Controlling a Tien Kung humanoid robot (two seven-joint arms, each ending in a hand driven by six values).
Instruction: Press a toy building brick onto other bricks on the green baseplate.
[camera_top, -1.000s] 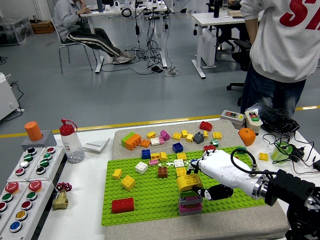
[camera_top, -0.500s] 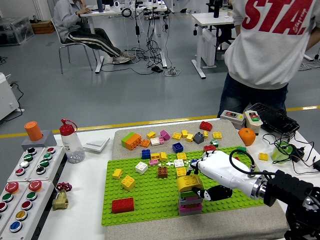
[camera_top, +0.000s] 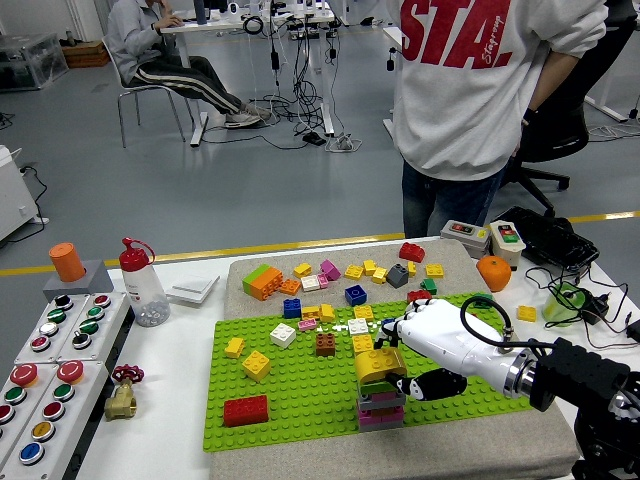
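Observation:
The green baseplate (camera_top: 300, 400) lies on a grey mat at the table's middle. A stack of bricks (camera_top: 381, 408) stands near its front, with a yellow brick (camera_top: 377, 364) on top. My right hand (camera_top: 400, 360), white with a black arm, grips that yellow brick from the right, fingers above and thumb below beside the stack. Loose bricks sit on the plate: a red one (camera_top: 245, 410), a yellow one (camera_top: 256, 365), a brown one (camera_top: 326, 345), a white one (camera_top: 283, 335). My left arm is out of view.
Several loose bricks (camera_top: 350, 275) lie on the mat behind the plate. A button panel (camera_top: 50, 370) and a clear bottle (camera_top: 143, 285) stand at left. An orange object (camera_top: 493, 272) and switch boxes (camera_top: 485, 236) are at right. A person (camera_top: 480, 90) stands behind the table.
My right hand and the stack have barely moved. The person behind the table has walked to the left.

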